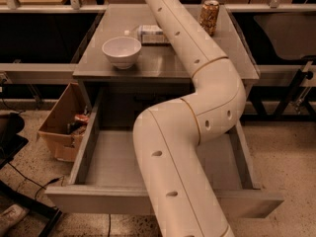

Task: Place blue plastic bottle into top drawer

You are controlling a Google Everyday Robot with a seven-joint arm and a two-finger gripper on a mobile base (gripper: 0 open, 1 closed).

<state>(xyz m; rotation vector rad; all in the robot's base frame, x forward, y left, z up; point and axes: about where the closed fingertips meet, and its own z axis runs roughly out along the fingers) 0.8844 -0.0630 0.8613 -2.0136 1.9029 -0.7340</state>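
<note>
The blue plastic bottle (148, 33) lies on its side on the grey table top, just behind the white bowl, its cap pointing left and its right end hidden by my arm. Below the table the top drawer (79, 154) stands pulled out, wide and shallow, with nothing visible inside. My white arm rises from the bottom of the view, bends over the drawer and runs up past the bottle out of the top edge. The gripper is hidden behind my arm, low over the table at the bottle.
A white bowl (121, 51) sits at the table's front left. An orange-brown drink can (209, 17) stands at the back right. A cardboard box (61, 122) with scraps rests on the floor left of the drawer. More tables line the back.
</note>
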